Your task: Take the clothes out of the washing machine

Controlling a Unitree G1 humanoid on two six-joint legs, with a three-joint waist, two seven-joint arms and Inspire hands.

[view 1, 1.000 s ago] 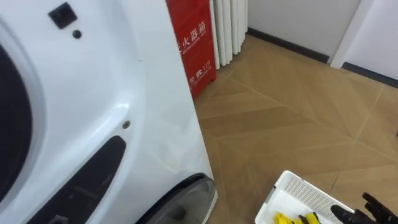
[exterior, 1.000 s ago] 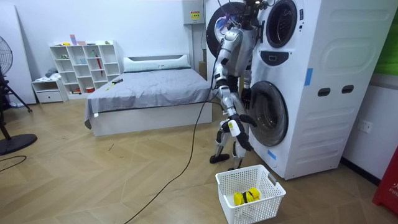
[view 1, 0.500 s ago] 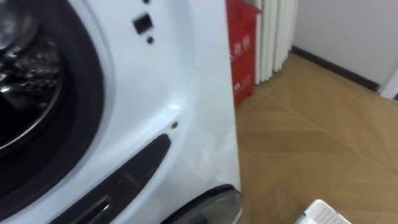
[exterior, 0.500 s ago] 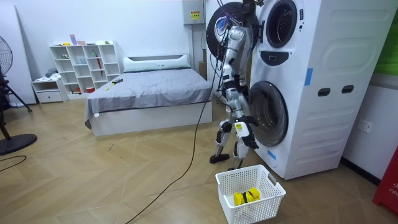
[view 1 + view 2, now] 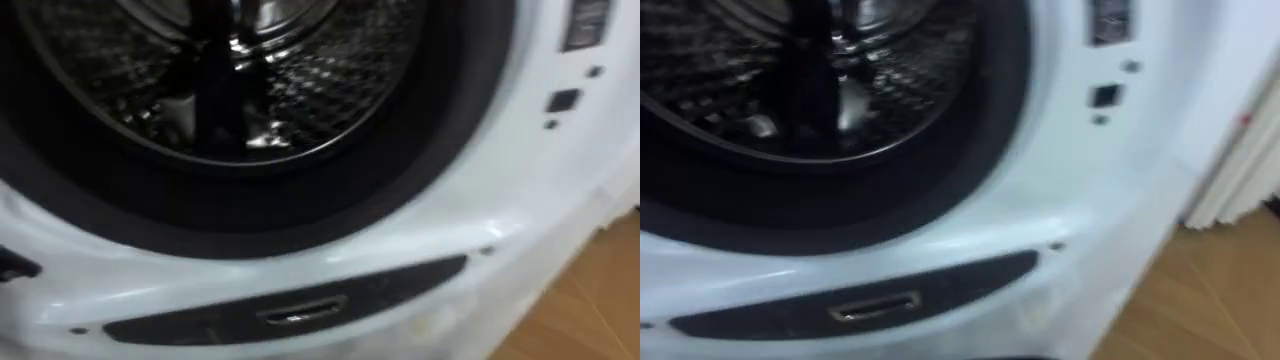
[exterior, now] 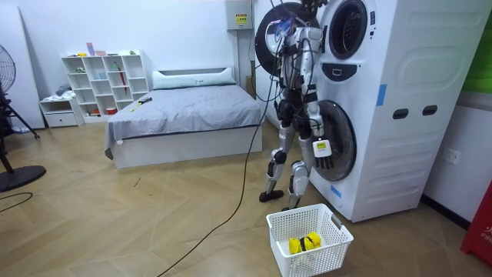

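I face the upper washing machine (image 5: 530, 200), drum (image 5: 260, 90) open | yellow clothes (image 6: 302, 243) lie in basket (image 6: 323, 260) on the floor | right hand (image 6: 322, 149) hangs low, grip I cannot tell | I'd reach deep, slowly, feeling along the drum floor

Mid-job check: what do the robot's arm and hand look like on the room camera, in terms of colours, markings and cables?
In the room view, the right arm is silver-grey with darker joints. It ends in a dark right hand with a small white tag at its back. Dark cables hang around the shoulders. It is too small to make out finer detail.
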